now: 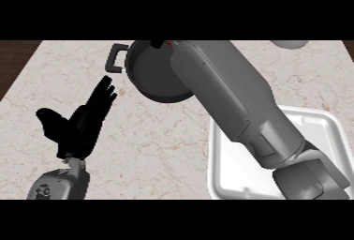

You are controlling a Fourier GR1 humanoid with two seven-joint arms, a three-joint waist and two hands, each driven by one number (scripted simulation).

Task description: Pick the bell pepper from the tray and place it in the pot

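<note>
Left hand (pixel 77 123) open, resting | right hand hidden over pot (pixel 155 70) | red pepper sliver (pixel 169 43) | white tray (pixel 318 123)

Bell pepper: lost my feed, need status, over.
Left hand open, resting at left. Right forearm stretched over pot, right hand hidden. Bell pepper not visible. White tray looks empty.

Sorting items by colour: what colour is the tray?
White, seen in the head view: the tray lies at the counter's right, partly under the right forearm.

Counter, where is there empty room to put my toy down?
Bare counter lies between the open left hand and the white tray, below the pot. It is crowded on the right, where the right forearm crosses tray and pot.
</note>
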